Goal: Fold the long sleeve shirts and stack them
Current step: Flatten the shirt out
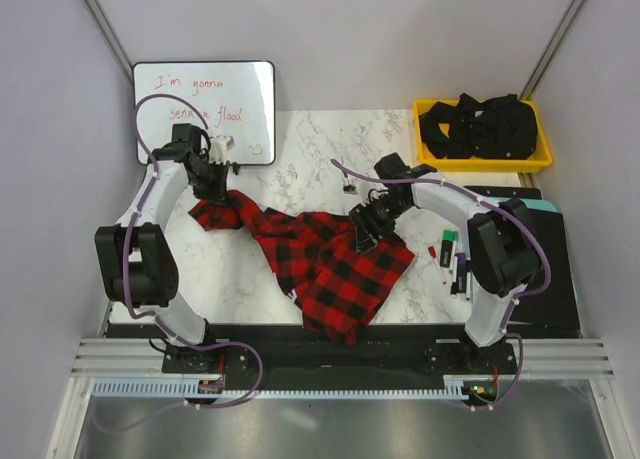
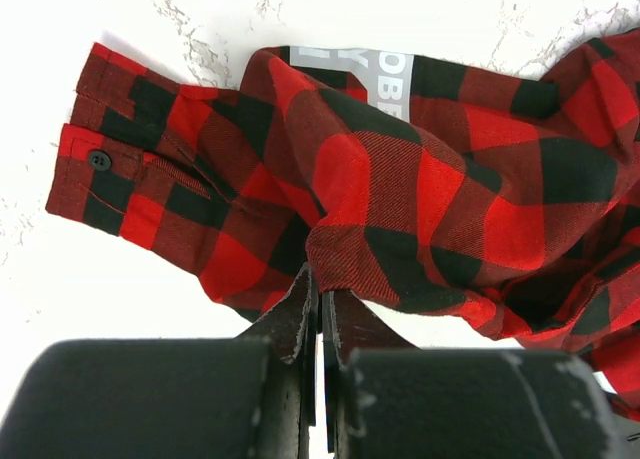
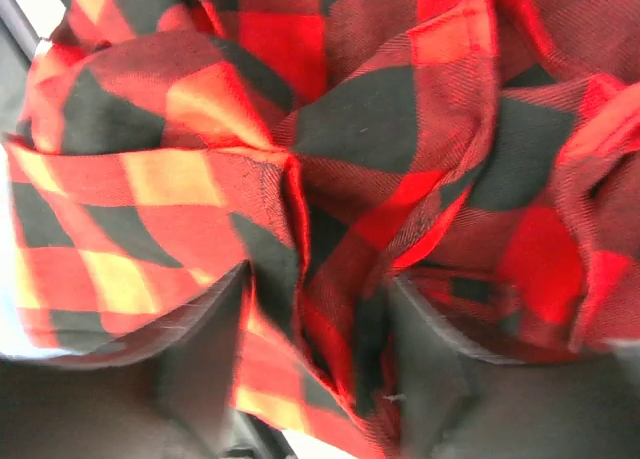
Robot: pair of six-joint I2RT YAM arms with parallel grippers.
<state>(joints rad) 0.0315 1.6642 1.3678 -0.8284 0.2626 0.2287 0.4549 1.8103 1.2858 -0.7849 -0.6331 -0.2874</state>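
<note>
**Desk:** What is the subject?

**Photographer:** A red-and-black buffalo-check flannel shirt [image 1: 320, 259], lying rumpled and unfolded on a marble table [image 1: 320, 144]. It starts just in front of the whiteboard [image 1: 205, 109] and sprawls away to the right of it, toward the arms' bases. One sleeve reaches back toward the whiteboard, showing its cuff [image 2: 95, 174] with a dark button [image 2: 99, 160]. A grey label [image 2: 350, 74] shows at a turned-over edge.

**Desk:** How will it handle?

**Photographer:** It looks soft, light and limp. It will likely sag and bunch wherever it isn't supported, and it won't keep a crease unaided. The firmer spots look like the best holds: cuff, collar, shoulder seams and hem corners. Two spread corners would suit better than a fistful from the middle.

**Desk:** And the arms?

**Photographer:** The left gripper [image 2: 320, 299], just below the whiteboard's lower right corner, is clamped on a fold of the sleeve. The right gripper [image 3: 315, 319], well to the right of the whiteboard, sits over the shirt's middle. Its fingers stand apart, with loose cloth heaped between them and nothing pinched that I can see.

**Desk:** Progress?

**Photographer:** By my reading no fold is made, and there is no stack.
</note>
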